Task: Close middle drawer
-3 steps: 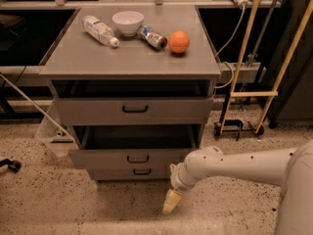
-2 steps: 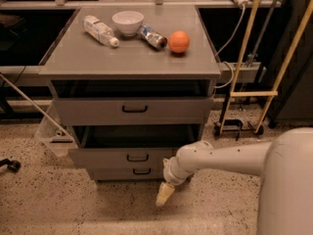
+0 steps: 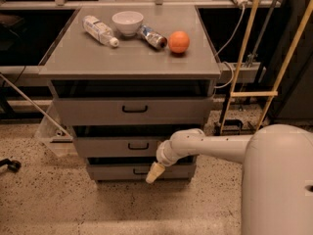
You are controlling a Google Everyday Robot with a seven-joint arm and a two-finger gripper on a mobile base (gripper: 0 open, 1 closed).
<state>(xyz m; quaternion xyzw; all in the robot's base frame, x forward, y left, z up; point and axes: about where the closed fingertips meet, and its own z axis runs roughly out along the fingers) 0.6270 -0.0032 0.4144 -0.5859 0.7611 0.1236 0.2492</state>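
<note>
Your gripper (image 3: 154, 173) hangs low at the near face of the grey cabinet, pointing down and to the left. Its cream tip lies across the front of the lowest drawer (image 3: 110, 172), just right of that drawer's handle. You cannot tell whether the gripper is spread or pressed together. The wrist above it overlaps the right part of the middle drawer (image 3: 107, 147), just right of its small black handle (image 3: 138, 146).

That posture suits a push rather than a grasp. Closing needs no hold on the handle, so the arm (image 3: 210, 146) reaches in from the right and seems to bear on the flat front itself.

The middle drawer sits between the taller top drawer (image 3: 98, 111) and the lowest one. A dark strip shows above its front, so you should judge it nearly in but perhaps not fully home. The top drawer shows a similar gap.

On the counter (image 3: 127, 60), well above the work, lie a water bottle (image 3: 99, 30), a white bowl (image 3: 127, 22), a small tipped container (image 3: 152, 37) and an orange (image 3: 179, 41). A hard shove could jolt the round ones, so press steadily.
</note>
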